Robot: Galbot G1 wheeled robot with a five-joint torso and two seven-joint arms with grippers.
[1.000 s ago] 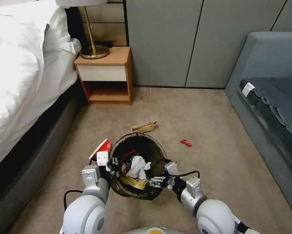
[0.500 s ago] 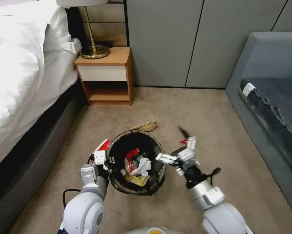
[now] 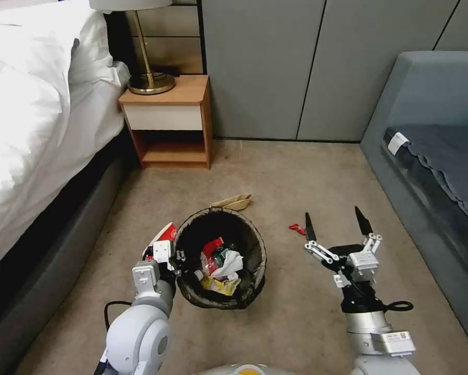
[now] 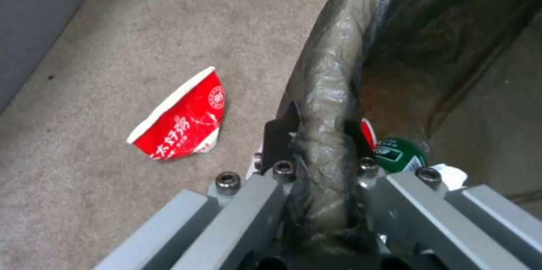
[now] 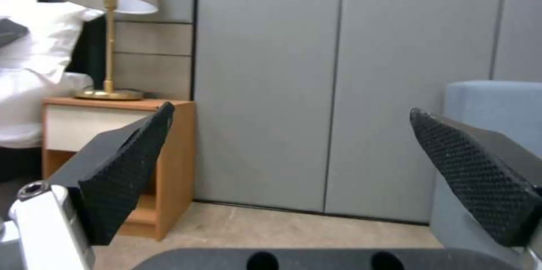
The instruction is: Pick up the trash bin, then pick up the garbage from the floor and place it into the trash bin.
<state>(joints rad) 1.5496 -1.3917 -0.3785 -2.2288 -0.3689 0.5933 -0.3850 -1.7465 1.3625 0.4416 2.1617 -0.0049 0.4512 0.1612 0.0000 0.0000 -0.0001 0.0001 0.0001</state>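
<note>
The trash bin (image 3: 255, 245), round with a dark bag liner over its rim, hangs low over the carpet in the head view. My left gripper (image 3: 175, 259) is shut on its rim (image 4: 327, 105). Inside lie garbage pieces: white tissue (image 3: 229, 263), a yellow wrapper (image 3: 218, 284) and a green bottle (image 4: 401, 155). A crushed red-and-white cup (image 3: 163, 234) (image 4: 183, 119) lies on the floor beside the bin. A tan paper piece (image 3: 233, 201) lies beyond the bin and a small red wrapper (image 3: 297, 228) to its right. My right gripper (image 3: 336, 225) is open and empty, raised near the red wrapper, its pads (image 5: 127, 177) wide apart.
A bed (image 3: 31, 135) runs along the left. A wooden nightstand (image 3: 169, 122) with a brass lamp (image 3: 149, 78) stands at the back wall. A grey sofa (image 3: 432, 156) fills the right side. Open carpet lies between them.
My right gripper has left the bin's opening, swung out to the right and turned its open fingers forward. The bin has tilted back a little in the left gripper.
</note>
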